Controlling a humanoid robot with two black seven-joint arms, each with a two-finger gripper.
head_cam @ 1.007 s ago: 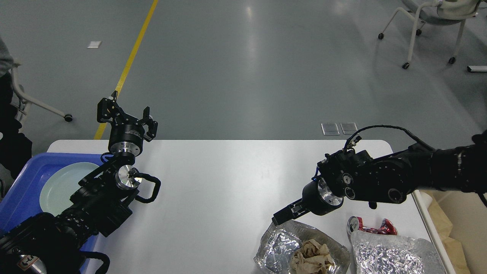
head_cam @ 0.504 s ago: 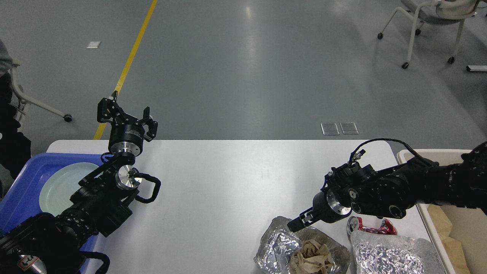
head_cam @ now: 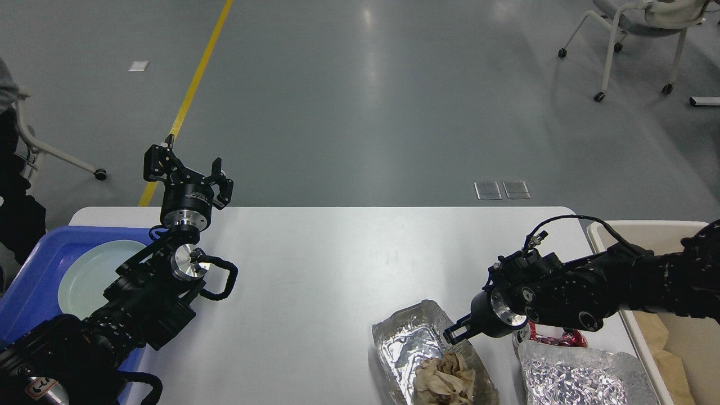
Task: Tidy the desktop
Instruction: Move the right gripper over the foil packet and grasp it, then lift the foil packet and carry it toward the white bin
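The white desktop [head_cam: 315,270] fills the lower middle. A crinkled foil tray [head_cam: 402,349] holding crumpled brown paper [head_cam: 444,379] lies near the front edge, right of centre. My right gripper [head_cam: 455,333] comes in from the right, low over the table, its fingers closed at the tray's right rim. Just right of it lie a crushed red can [head_cam: 557,338] and a crumpled foil sheet [head_cam: 574,379]. My left gripper [head_cam: 188,169] is open and empty, raised over the desktop's back left corner.
A blue plastic tray [head_cam: 34,270] with a pale green plate [head_cam: 90,275] sits at the table's left end, partly under my left arm. A cream bin [head_cam: 647,226] with brown paper inside stands off the right end. A wheeled chair [head_cam: 635,34] stands far back right.
My right gripper has moved right and lower, down to the foil tray's rim. The tray has turned and slid, its far corner now further back. The left arm has not moved.
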